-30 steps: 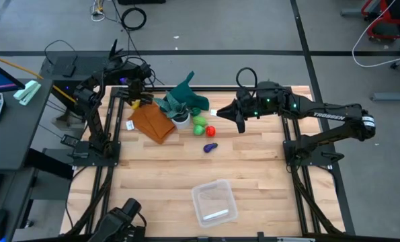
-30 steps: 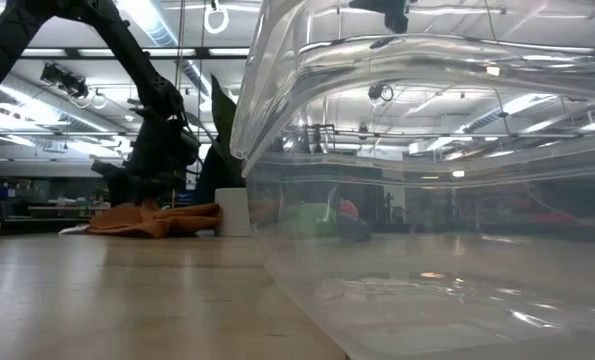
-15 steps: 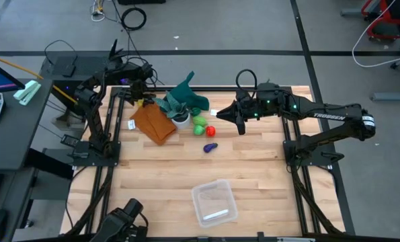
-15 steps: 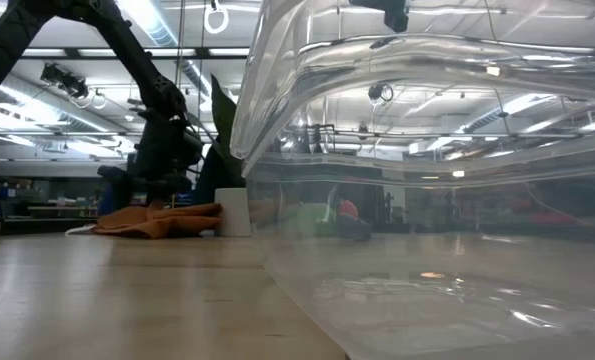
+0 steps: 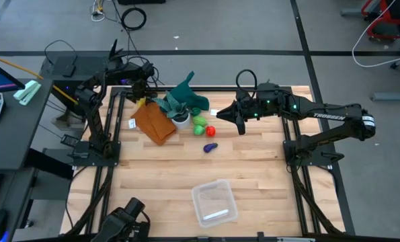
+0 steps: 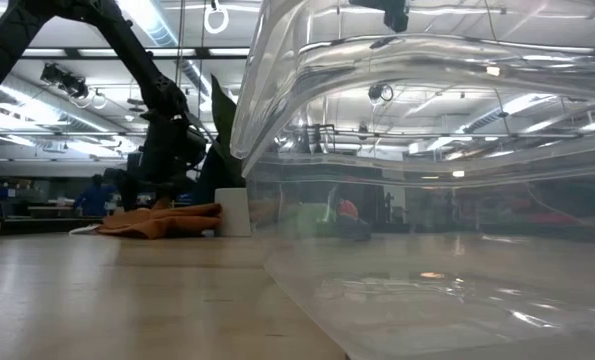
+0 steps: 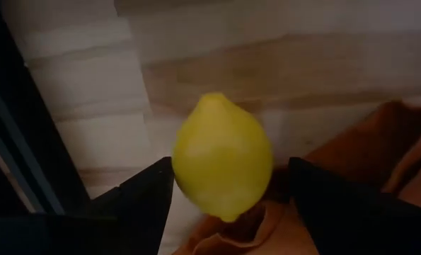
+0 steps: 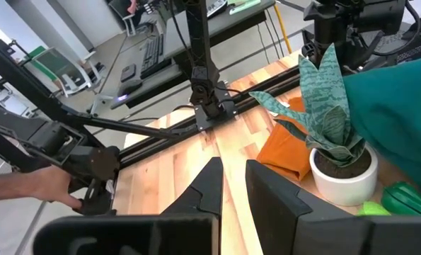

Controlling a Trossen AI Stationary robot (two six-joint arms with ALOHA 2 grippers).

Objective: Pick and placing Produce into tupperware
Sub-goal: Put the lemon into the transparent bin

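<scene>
One yellow lemon (image 7: 222, 156) framed between the spread fingers of the left gripper (image 7: 228, 205), at the table's far-left corner beside the orange cloth (image 5: 152, 122); likely light, hard, smooth plastic, prone to squirting out; best pinched across its widest middle. Right gripper (image 5: 216, 115) pinched closed and empty near the red piece (image 5: 210, 131); tupperware (image 5: 214, 203) well apart, at the near edge.

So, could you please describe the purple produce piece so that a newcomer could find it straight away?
Start at the white pot with teal leaves near the table's far edge. Beside it sit green and red pieces. The purple piece lies alone nearer the tupperware, the only dark, elongated one.
</scene>
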